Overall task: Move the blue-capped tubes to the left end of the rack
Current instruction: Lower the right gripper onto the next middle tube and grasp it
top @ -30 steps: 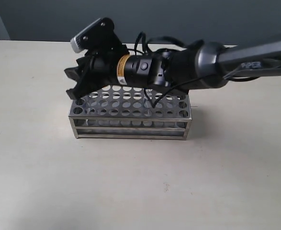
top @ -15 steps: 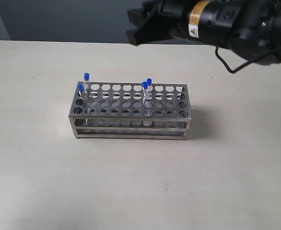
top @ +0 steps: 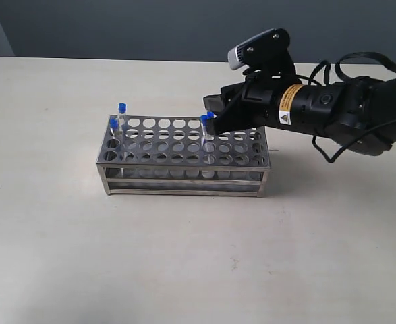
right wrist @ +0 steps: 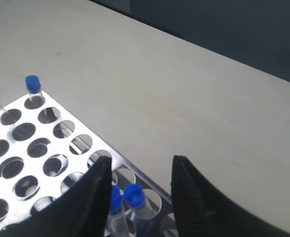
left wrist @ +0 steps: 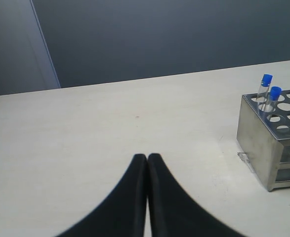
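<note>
The steel rack point(top: 184, 162) stands mid-table. Two blue-capped tubes point(top: 122, 108) stand in holes at its left end, also seen in the left wrist view as tubes point(left wrist: 267, 81) in the rack's corner point(left wrist: 263, 138). Two more blue-capped tubes point(right wrist: 134, 195) stand one behind the other in the rack's middle, in the two back rows point(top: 204, 119). My right gripper point(top: 210, 113) is open and straddles that pair, one cap between its fingers point(right wrist: 103, 173) and the other partly behind a finger; the gripper point(right wrist: 141, 165) touches neither that I can see. My left gripper point(left wrist: 147, 158) is shut and empty over bare table.
The rack's perforated top plate point(right wrist: 31, 143) has many free holes between the two pairs of tubes. The tabletop point(top: 184, 270) runs wide around the rack. A dark wall stands behind the table. The left arm is outside the exterior view.
My right gripper left the rack's left end, rose up and away to the right, then came back down open over the two middle tubes.
</note>
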`<state>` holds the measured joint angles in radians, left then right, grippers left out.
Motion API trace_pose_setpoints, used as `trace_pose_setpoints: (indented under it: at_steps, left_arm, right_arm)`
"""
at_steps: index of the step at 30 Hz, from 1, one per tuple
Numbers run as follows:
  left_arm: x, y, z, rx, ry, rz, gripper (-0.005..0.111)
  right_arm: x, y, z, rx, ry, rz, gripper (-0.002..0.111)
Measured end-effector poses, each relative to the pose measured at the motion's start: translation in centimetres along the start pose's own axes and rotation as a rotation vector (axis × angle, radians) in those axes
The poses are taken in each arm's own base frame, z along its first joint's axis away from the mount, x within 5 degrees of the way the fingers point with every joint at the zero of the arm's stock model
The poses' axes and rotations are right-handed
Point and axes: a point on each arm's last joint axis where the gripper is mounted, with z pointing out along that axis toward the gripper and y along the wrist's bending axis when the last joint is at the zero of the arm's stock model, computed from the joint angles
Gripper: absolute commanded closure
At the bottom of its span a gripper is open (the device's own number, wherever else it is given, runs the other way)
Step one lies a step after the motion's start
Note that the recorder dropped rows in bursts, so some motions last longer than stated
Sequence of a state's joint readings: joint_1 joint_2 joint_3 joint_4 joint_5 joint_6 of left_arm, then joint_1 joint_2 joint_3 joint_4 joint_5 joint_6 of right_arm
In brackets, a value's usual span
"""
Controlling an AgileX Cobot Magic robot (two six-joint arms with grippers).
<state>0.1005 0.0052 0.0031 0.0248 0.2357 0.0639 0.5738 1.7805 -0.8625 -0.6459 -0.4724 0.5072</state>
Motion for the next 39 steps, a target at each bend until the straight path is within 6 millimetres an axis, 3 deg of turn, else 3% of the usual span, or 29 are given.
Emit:
trace_pose_setpoints:
  at_steps: [7, 39]
  left_arm:
    - [0.0, 0.0, 0.0, 0.000, 0.000, 0.000, 0.106]
    - [0.0, 0.0, 0.0, 0.000, 0.000, 0.000, 0.106]
  right_arm:
    - [1.5, -0.4, 1.1, 0.017, 0.020, 0.031, 0.069]
    - [1.8, -0.2, 1.2, 0.001, 0.047, -0.046, 0.069]
